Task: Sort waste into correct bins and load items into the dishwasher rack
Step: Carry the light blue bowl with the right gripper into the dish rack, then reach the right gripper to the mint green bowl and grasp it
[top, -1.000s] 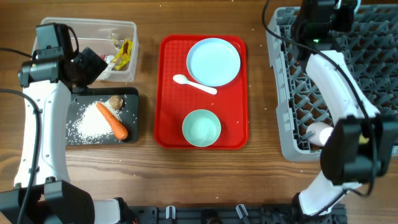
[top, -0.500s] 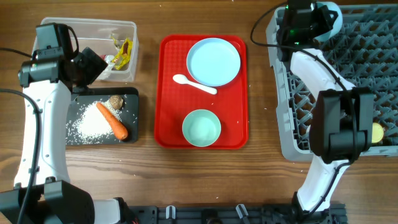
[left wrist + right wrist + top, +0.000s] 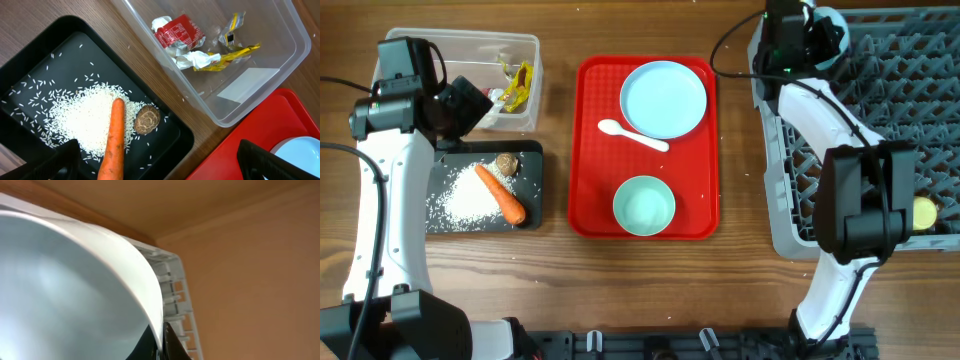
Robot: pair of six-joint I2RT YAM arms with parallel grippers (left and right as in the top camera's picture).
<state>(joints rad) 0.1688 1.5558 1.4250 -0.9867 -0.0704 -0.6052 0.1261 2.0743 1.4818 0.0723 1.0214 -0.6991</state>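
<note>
1. White and glossy, the bowl looks stiff, light and smooth-walled, so I judge it slippery. The thin rim is the sensible place to pinch it.
2. The right pincer is clenched on that rim. In the wrist view a dark finger sits against the bowl's edge, and the curved wall fills the frame above and to the left of it.
3. Held this way, the bowl is at the pincer's tip, over the far-left corner of the grey rack. I cannot tell whether it touches the pegs.
4. A grip on one edge of a smooth bowl may let it swing or slide, so I judge it needs slow lowering between the pegs.
5. The left pincer is released, jaws wide, holding nothing. Just beneath it lies the black bin with the carrot and rice. Beyond its tips is the clear tub with the wrappers.
6. The plate, spoon and teal bowl lie on the red tray, between the two pincers and apart from both.
</note>
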